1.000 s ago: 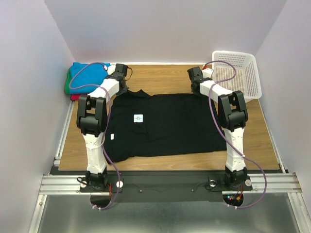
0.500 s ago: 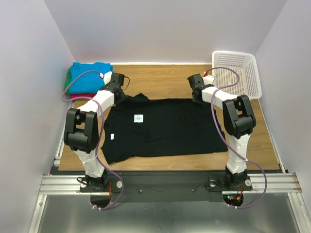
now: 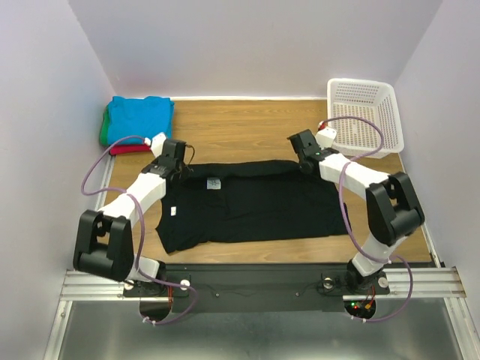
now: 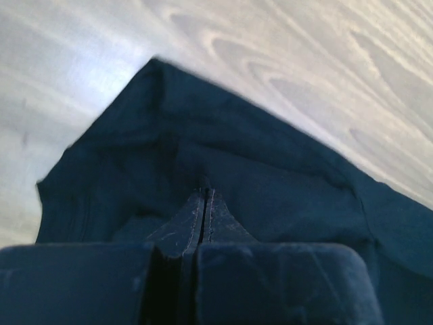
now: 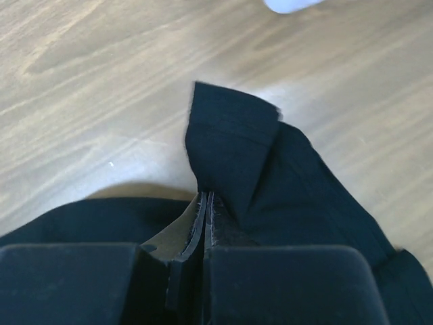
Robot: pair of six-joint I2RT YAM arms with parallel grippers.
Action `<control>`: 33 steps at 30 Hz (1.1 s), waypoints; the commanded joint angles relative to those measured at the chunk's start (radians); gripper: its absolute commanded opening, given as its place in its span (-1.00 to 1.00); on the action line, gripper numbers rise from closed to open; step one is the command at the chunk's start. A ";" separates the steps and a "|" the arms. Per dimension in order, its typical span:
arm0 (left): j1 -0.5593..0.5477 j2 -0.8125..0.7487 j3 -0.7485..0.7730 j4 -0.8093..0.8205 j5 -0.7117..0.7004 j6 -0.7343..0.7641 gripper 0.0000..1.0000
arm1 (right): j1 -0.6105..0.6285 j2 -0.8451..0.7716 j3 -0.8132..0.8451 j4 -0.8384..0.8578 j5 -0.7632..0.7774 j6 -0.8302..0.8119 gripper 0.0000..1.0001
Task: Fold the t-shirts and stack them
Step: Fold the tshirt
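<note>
The black t-shirt (image 3: 247,206) lies spread on the wooden table, its far edge lifted and folded toward me, white neck label (image 3: 214,182) showing. My left gripper (image 3: 177,166) is shut on the shirt's far left corner; in the left wrist view (image 4: 203,196) the dark cloth (image 4: 223,156) hangs from the shut jaws. My right gripper (image 3: 305,159) is shut on the far right corner; in the right wrist view (image 5: 206,198) a flap of black cloth (image 5: 230,145) stands out past the shut jaws. Folded turquoise, green and red shirts (image 3: 136,118) are stacked at the far left.
A white plastic lattice basket (image 3: 365,112) stands at the far right corner. Bare wood table (image 3: 240,127) lies beyond the shirt. Grey walls close in on both sides and at the back.
Both grippers have moved toward me from the far edge, carrying the shirt's far corners over the body. The black shirt now looks shorter front to back.
</note>
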 commanded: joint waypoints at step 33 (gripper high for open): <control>-0.042 -0.676 -0.431 -0.258 0.161 -0.302 -1.00 | 0.068 -0.397 -0.367 -0.033 -0.008 0.150 -0.99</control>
